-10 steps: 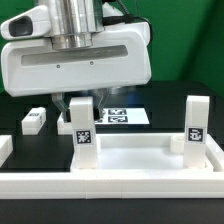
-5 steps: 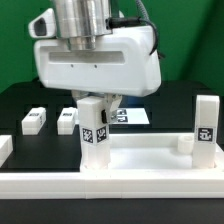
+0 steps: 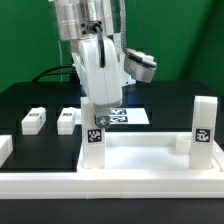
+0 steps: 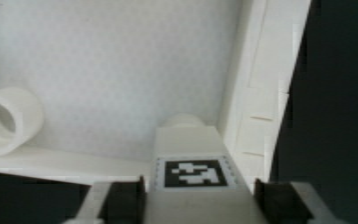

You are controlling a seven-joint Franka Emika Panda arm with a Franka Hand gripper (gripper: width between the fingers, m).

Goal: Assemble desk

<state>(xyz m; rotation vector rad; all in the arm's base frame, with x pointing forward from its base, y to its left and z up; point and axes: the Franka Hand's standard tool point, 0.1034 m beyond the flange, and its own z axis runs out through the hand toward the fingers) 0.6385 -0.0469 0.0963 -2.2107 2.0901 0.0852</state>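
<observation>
Head count: one desk top [image 3: 145,152] and four legs. Two lie flat on the black table [image 3: 20,100] toward the exterior view's left, the outer loose leg [image 3: 33,120] and the inner loose leg [image 3: 67,120] just beside it. Both are well apart from the gripper [image 3: 97,115]. The far leg [image 3: 203,120] stands upright at the top's corner on the exterior view's right. The held leg [image 3: 94,140] stands at the opposite corner, directly under the gripper, with the fingers [image 4: 123,205] clamped on its sides. Inside the tray I only see a white ring [image 4: 2,118].
</observation>
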